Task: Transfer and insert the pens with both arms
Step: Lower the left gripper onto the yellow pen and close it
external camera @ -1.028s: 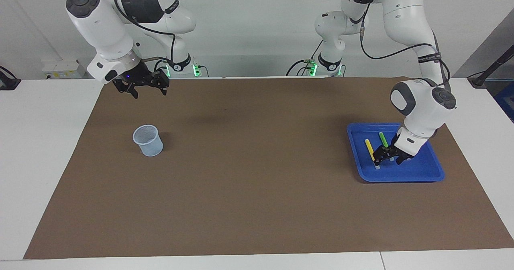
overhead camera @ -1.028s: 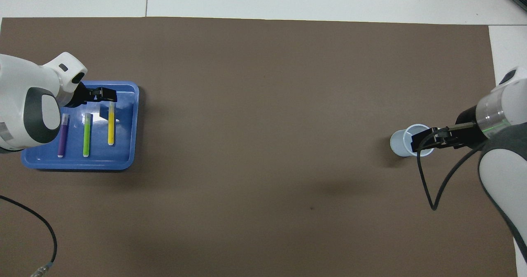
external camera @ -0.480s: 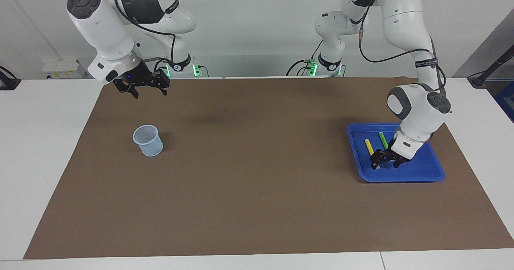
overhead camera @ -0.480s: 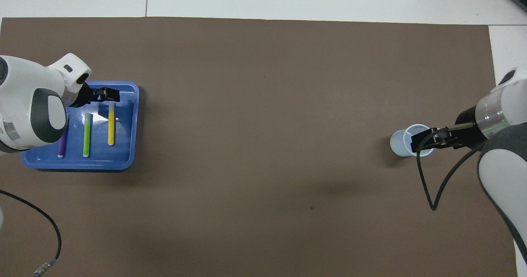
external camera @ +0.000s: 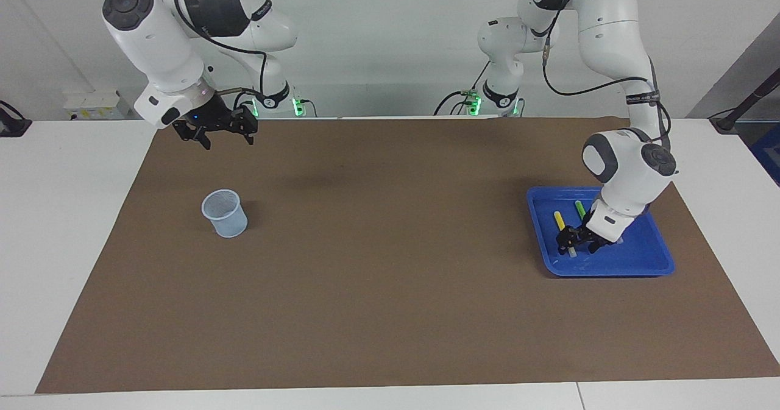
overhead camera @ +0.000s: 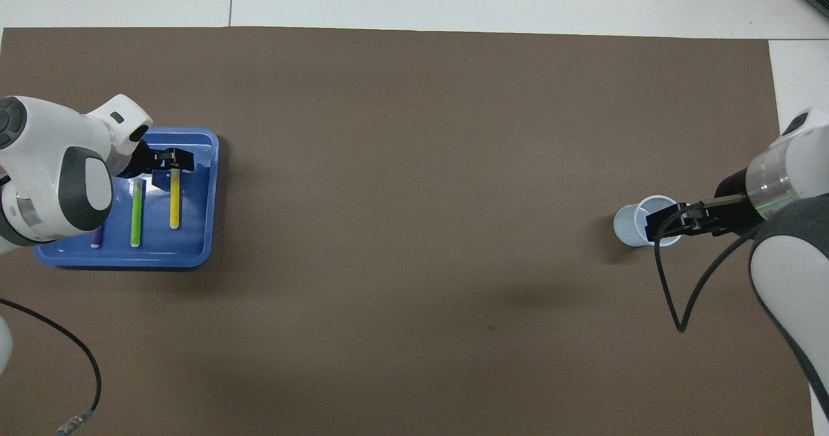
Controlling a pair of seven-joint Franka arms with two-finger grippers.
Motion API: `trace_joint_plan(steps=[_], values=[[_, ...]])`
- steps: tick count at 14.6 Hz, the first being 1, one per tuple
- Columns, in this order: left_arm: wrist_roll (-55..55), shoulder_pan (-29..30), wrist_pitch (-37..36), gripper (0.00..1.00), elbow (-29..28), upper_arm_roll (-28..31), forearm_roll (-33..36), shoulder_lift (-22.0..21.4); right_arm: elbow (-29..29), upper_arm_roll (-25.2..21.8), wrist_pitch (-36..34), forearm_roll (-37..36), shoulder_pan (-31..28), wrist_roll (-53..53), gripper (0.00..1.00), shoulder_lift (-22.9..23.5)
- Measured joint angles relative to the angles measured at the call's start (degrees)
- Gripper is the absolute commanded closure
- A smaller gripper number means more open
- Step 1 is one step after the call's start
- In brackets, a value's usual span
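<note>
Three risks, none with the right arm. It waits with the right gripper (external camera: pixel 224 137) spread and empty, up over the brown mat (external camera: pixel 390 245) by the pale cup (external camera: pixel 225 214), at the right arm's end of the table (external camera: pixel 73 215).

All three pens lie in the blue tray (external camera: pixel 609 267) at the left arm's end. They are side by side and apart: yellow pen (external camera: pixel 558 219), green pen (external camera: pixel 579 209), and purple pen (overhead camera: pixel 96 236), which is mostly hidden under the wrist.

The left gripper (external camera: pixel 577 245) is down in the tray, fingers apart on either side of the yellow pen's pale end. No pinch yet.

1. The grasp sits at the pen's very end. On closing, the pen could squirt out or pivot, then hang tilted when lifted. That makes for a poor handover or a missed cup.
2. The fingertips are close to the tray floor. Any lower and they would likely scrape it or drag the tray.
3. The green pen lies just beside. The outer finger could nudge it and spoil the next pick.
</note>
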Motion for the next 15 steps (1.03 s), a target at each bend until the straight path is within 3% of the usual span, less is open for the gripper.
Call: trace_joint_plan(steps=[5, 15], values=[[0.1, 0.0, 0.0, 0.25, 0.0, 0.0, 0.0, 0.0, -0.7, 0.0, 1.1, 0.0, 0.0, 0.0, 0.00, -0.5], [0.1, -0.1, 0.0, 0.71, 0.2, -0.1, 0.0, -0.2, -0.8, 0.0, 1.2, 0.0, 0.0, 0.0, 0.00, -0.5]])
